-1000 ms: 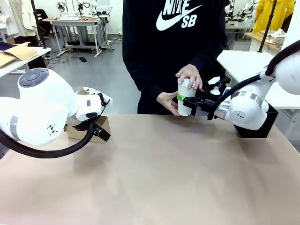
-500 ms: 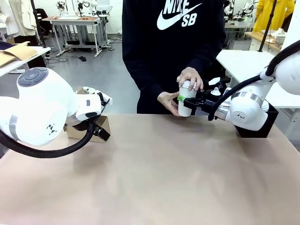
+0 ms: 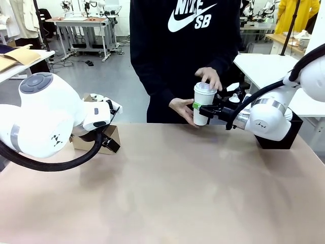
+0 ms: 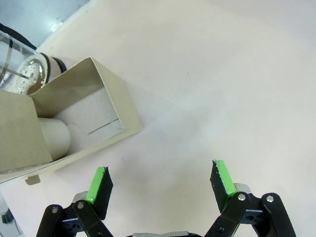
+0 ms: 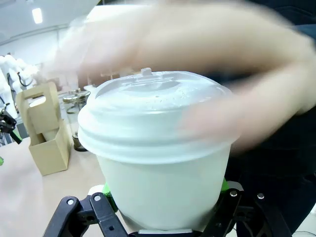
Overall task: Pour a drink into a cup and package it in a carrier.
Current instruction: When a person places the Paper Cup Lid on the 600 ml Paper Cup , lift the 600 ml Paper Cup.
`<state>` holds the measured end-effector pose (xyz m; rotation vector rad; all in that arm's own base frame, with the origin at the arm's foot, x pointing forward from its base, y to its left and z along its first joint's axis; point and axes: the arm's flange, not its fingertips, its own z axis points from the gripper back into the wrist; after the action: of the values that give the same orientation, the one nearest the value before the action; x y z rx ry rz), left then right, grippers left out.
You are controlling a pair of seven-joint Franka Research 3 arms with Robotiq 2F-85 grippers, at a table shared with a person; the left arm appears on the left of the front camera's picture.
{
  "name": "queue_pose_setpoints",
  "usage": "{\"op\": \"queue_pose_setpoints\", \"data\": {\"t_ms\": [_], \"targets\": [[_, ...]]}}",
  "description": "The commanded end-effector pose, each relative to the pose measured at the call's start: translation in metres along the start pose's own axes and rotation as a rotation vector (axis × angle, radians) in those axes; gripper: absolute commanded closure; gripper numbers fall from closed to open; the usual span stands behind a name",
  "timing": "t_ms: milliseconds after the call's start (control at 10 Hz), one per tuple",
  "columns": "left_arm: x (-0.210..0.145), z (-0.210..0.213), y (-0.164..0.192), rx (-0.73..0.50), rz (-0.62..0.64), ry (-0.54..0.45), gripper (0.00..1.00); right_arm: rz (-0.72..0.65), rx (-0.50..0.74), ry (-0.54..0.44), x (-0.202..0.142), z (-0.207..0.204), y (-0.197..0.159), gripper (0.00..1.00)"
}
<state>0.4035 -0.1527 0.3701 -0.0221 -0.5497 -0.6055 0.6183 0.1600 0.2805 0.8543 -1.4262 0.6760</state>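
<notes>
Over tan table [image 3: 167,193], right tool [image 3: 201,108] clamps cup [image 3: 204,94]; left tool [image 4: 160,178] gapes.

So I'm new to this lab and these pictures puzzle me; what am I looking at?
Two white robot arms share a brown table with a person. The wide picture looks across the table from the robot's side; the other two come from cameras on each arm's wrist. The right pincer is shut on a lidded white paper cup; one of the person's hands is over its lid, the other beside it. The left pincer is open, holding nothing, above the table near a cardboard carrier that stands beside a glass jug. A black box sits at the table's right.
</notes>
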Motion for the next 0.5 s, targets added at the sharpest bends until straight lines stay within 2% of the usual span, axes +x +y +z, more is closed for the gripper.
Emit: {"op": "queue_pose_setpoints", "data": {"t_ms": [0, 400], "targets": [[-0.0001, 0.0003, 0.0004, -0.002, 0.001, -0.001, 0.0, 0.014, -0.005, -0.001, 0.0037, -0.0037, 0.003, 0.19], [-0.0001, 0.0003, 0.0004, -0.002, 0.001, -0.001, 0.0, 0.014, -0.005, -0.001, 0.0037, -0.0037, 0.003, 0.19]]}}
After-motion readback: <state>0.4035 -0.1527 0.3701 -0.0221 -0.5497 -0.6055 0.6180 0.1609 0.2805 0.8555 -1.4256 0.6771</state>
